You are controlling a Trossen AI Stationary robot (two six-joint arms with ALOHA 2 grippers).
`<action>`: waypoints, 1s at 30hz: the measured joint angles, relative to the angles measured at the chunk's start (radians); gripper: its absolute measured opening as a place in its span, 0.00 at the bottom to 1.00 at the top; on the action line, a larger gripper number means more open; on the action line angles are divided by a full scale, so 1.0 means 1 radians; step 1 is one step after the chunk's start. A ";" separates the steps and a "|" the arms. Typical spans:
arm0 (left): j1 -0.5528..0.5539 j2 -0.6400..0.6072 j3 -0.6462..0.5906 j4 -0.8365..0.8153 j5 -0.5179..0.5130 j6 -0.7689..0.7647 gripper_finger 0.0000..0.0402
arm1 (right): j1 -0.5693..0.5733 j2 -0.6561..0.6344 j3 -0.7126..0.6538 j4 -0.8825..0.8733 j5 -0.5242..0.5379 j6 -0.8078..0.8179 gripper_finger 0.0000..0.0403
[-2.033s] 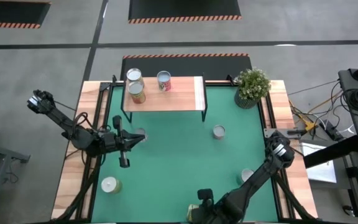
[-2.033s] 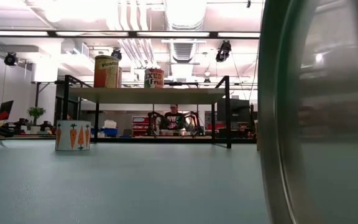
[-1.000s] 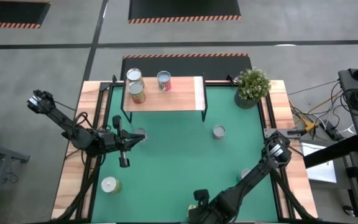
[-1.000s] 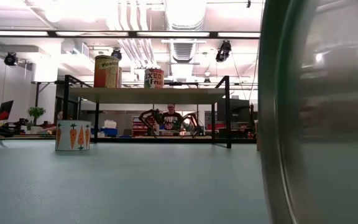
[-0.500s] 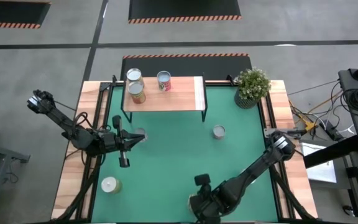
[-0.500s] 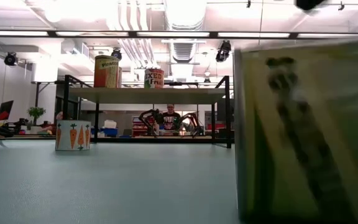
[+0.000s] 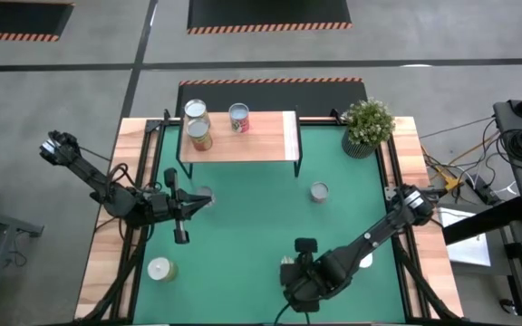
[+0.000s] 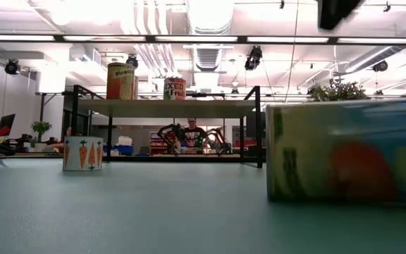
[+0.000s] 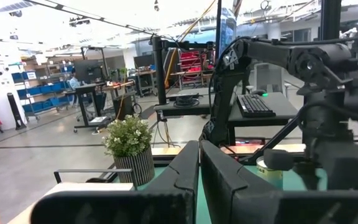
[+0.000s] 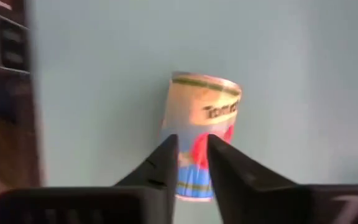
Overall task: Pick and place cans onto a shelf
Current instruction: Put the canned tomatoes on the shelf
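Looking straight down from the high view, we see the shelf [image 7: 261,145] at the far edge of the table [image 7: 261,226]. Three cans stand on its left half [image 7: 196,110]. More cans stand on the green mat, one near the plant [image 7: 368,122] and one at the near left corner [image 7: 159,269]. The left gripper [image 7: 181,206] hangs over the mat's left side, just beside another can [image 7: 205,195]. The right arm [image 7: 370,240] reaches across to the near middle of the mat.

At table height, in the low view, we see a carrot-labelled can [image 8: 82,153] upright in front of the shelf. A blurred can [image 8: 347,152] lies on its side close to the camera.

From the left wrist view, the left fingers [image 9: 179,180] press together with nothing between them.

From the right wrist view, the right gripper [image 10: 191,142] points down at a tomato-labelled can [image 10: 207,109] lying on its side on the mat. Its jaws stand a narrow gap apart and grip nothing that we can see.
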 joint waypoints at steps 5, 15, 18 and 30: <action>0.000 0.000 0.000 0.003 0.000 0.000 0.00 | -0.025 0.025 -0.002 -0.088 0.057 0.061 0.45; 0.000 0.002 0.000 0.007 0.000 0.002 0.00 | -0.137 0.028 -0.133 -0.066 0.020 -0.038 0.79; 0.000 0.001 0.000 0.007 0.000 0.003 0.00 | -0.195 0.028 -0.189 -0.059 0.029 -0.079 0.83; 0.000 0.001 0.000 0.006 0.000 0.003 0.00 | -0.337 0.026 -0.300 0.089 -0.063 -0.270 0.75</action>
